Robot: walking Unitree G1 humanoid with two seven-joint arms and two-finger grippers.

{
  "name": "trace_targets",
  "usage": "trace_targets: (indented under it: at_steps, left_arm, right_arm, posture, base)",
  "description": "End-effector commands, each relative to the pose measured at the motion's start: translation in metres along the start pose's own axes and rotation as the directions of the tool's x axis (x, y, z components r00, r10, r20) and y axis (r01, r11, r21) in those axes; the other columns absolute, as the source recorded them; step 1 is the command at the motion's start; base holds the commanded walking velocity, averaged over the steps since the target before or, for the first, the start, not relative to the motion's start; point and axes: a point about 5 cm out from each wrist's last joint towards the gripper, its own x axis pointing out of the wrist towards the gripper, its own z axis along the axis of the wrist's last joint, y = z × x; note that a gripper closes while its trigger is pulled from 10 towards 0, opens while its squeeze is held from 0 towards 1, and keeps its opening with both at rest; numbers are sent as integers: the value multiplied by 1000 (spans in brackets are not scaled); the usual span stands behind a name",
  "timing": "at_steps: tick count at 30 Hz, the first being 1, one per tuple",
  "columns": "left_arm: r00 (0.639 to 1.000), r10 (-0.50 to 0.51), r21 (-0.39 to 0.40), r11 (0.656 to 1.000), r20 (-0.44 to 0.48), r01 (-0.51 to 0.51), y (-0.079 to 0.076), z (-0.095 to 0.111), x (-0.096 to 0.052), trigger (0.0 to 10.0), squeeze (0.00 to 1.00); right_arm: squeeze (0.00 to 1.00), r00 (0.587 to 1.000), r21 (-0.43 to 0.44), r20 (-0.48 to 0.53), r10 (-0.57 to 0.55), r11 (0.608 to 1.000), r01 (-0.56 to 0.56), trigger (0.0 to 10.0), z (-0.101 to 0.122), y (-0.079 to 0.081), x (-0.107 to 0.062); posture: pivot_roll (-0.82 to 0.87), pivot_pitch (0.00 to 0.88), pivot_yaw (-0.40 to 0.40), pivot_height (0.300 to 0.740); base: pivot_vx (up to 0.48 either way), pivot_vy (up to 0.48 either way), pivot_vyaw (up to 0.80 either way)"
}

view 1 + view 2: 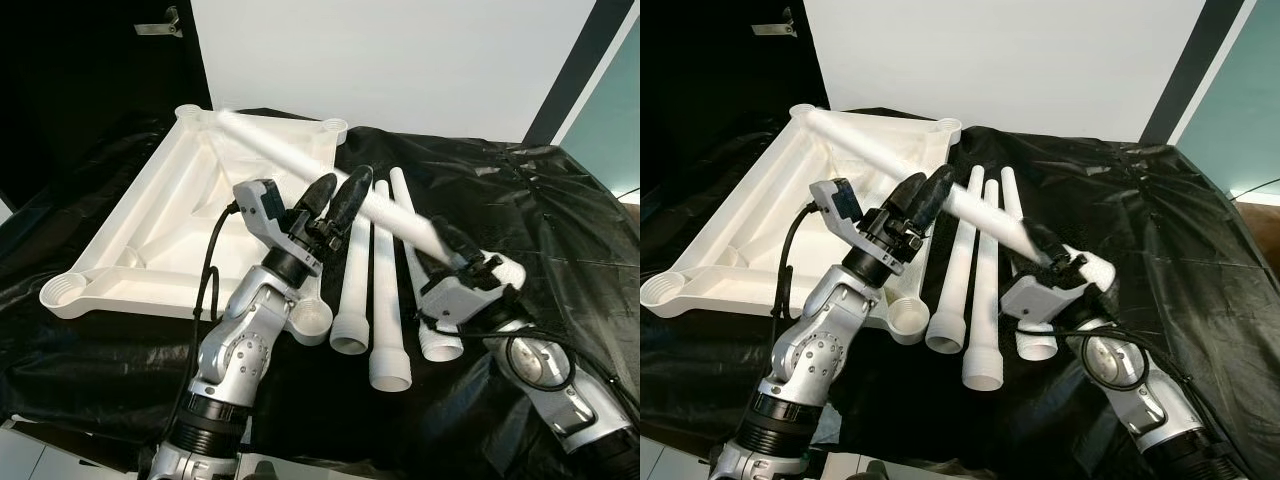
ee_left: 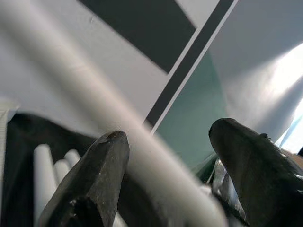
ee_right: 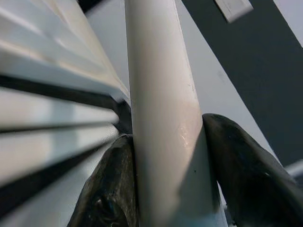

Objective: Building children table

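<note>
Right tool [image 1: 455, 245] clenched on a white table leg [image 1: 300, 160]; in the right wrist view the leg [image 3: 163, 118] sits squeezed between both black fingers [image 3: 246, 175], touching each. The held leg is raised off the cloth and runs diagonally up and away from the right tool, over the upturned white table panel [image 1: 130, 250], its far end reaching toward the panel's far corner socket [image 1: 190, 113]; whether it touches the socket cannot be told. Left tool [image 1: 335, 195] released, fingers spread, raised just beside the middle of the held leg; in the left wrist view the blurred leg [image 2: 94, 113] passes between the two fingers [image 2: 94, 179] with a gap on the far side, contact on the near finger unclear. Three more white legs [image 1: 385, 300] lie side by side on the black cloth [image 1: 560, 220], between the two tools and below the held leg, wide threaded ends toward the robot. The panel lies on the cloth to the left of the left tool, underside up, ribs and corner sockets showing; its near corner socket [image 1: 312, 322] lies just beside the left arm. White wall [image 1: 400, 50] beyond.
</note>
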Motion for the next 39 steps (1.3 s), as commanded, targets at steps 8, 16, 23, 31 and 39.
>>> trace_targets:
  at_steps: [8,16,23,31,39]
  left_arm:
    - [997,-68,-2,998,-35,68,1,-1,-14,10000,0]
    - [997,-77,-43,996,31,79,-6,4,10,10000,0]
    - [997,-72,-54,996,28,74,-8,1,19,10000,0]
    - [996,-87,-56,995,-13,86,-8,-4,18,10000,0]
    - [997,-63,-44,997,-33,62,0,-5,6,10000,0]
  right_arm:
    - [0,1000,14,14,-26,1000,26,10000,1,-4,0]
    - [0,997,42,76,13,999,-16,10000,14,6,-7]
    - [0,993,10,118,-2,1000,1,10000,19,3,-11]
    - [0,995,-52,-8,-104,993,103,10000,1,-11,-10]
    - [0,993,-58,15,-118,991,119,10000,3,-15,-8]
  posture:
    - [216,0,-38,740]
    - [213,0,-35,740]
    - [197,0,-18,740]
    - [186,0,-9,740]
    - [193,0,-14,740]
  base:
    - [0,0,0]
    - [0,0,0]
    - [0,0,0]
    - [0,0,0]
    - [0,0,0]
